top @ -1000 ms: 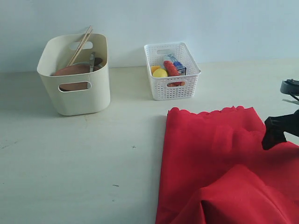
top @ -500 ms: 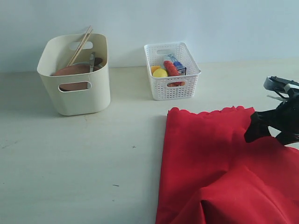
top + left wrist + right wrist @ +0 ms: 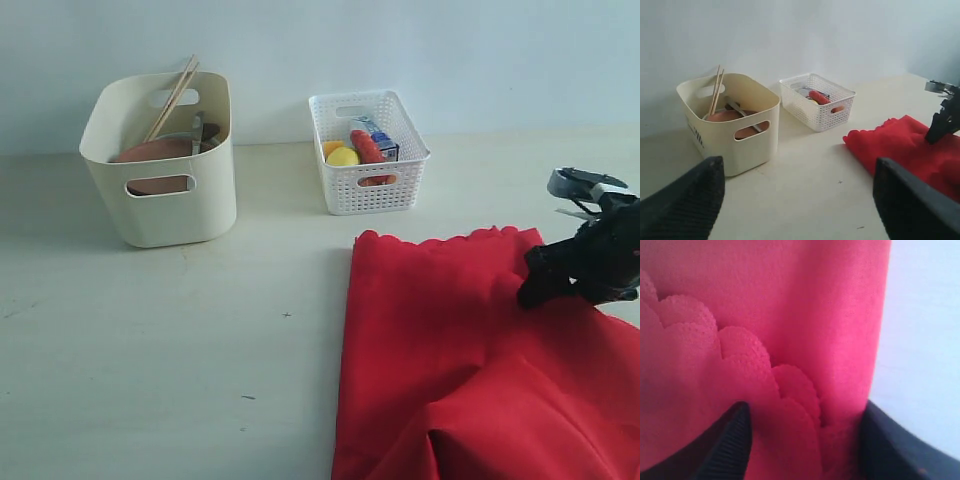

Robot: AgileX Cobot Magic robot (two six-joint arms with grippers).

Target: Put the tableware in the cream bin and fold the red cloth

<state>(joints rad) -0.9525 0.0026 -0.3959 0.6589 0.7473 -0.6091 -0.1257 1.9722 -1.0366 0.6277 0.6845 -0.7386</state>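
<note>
**Exterior view.** Cream bin (image 3: 160, 205) stands at far left on the table (image 3: 150, 350). Inside it are chopsticks (image 3: 172, 98) leaning on the back wall, tips above the rim, a brown plate (image 3: 150, 152) and a steel utensil (image 3: 196, 130). The rest of the contents are hidden by the wall. White basket (image 3: 368, 178) sits to the right of the bin, well apart from it, and holds bright food items. Red cloth (image 3: 440, 340) lies in the near right, its scalloped edge facing the basket, with a raised fold at the near side. Right gripper (image 3: 565, 285) is low over the cloth's far right corner.

**Left wrist view.** Left gripper (image 3: 797, 162) has its jaws wide apart and holds nothing. It hangs above bare table, well away from the bin and cloth.

**Right wrist view.** Two dark fingers (image 3: 727, 442) stand apart, one on each side of the cloth's scalloped corner. Layered fabric lies between them. The far finger sits at the cloth's straight edge, next to bare table. Jaws are parted and not clamped.
</note>
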